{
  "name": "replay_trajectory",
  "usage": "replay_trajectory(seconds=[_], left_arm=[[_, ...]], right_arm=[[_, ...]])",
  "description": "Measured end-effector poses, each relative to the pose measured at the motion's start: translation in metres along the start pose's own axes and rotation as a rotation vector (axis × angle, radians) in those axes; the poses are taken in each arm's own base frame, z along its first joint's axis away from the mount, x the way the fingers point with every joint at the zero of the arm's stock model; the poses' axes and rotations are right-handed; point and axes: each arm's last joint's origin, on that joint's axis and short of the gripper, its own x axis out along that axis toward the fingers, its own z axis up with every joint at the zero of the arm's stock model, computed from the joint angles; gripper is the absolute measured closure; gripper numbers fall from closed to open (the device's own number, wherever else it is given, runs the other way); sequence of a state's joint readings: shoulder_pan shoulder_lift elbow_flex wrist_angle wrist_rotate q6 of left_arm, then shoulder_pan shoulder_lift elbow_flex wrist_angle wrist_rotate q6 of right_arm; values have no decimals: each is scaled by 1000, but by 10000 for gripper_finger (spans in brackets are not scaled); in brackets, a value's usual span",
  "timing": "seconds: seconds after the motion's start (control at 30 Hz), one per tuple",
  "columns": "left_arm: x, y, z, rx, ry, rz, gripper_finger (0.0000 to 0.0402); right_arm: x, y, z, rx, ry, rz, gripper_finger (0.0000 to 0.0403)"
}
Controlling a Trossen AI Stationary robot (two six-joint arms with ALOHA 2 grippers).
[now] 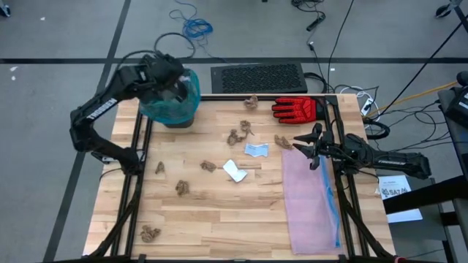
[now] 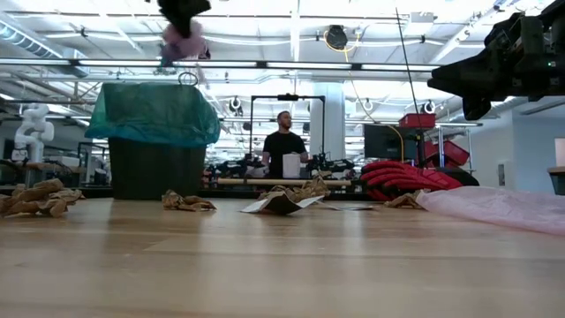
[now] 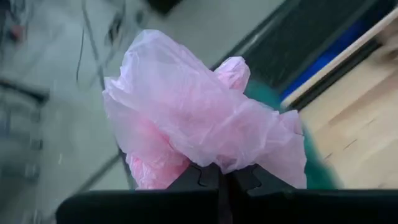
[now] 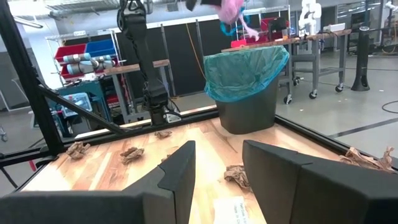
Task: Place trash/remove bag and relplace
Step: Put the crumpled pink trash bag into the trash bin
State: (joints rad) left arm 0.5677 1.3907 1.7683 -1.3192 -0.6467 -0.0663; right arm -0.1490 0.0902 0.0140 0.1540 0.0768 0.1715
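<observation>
Left end effector clenched on a crumpled pink plastic wad, above the bin lined with the teal bag. Right end effector half-open, holding nothing, over the tabletop. Paper scraps scattered there.

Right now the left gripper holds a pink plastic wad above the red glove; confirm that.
Not quite. The left gripper, shut on the pink plastic wad, hangs above the teal-lined bin, not the red glove. The right wrist view shows it.

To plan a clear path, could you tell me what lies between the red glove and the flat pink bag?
One brown paper wad between red glove and pink bag, high view.
</observation>
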Motion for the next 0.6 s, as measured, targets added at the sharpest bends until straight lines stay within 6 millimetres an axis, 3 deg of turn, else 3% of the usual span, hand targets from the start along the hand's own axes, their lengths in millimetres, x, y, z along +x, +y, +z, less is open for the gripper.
replay_trajectory(seconds=[0.13,0.3,0.5,0.6], left_arm=[[23,11,-4,-27,122,-47,401],[68,7,-5,3,305,-53,401],[124,-19,-13,82,518,-94,401],[141,-32,-15,113,541,-178,401]], right_arm=[[0,0,0,1,-3,0,275],[0,0,1,1,-11,1,275],[0,0,1,5,-15,3,275],[0,0,1,5,-14,2,275]])
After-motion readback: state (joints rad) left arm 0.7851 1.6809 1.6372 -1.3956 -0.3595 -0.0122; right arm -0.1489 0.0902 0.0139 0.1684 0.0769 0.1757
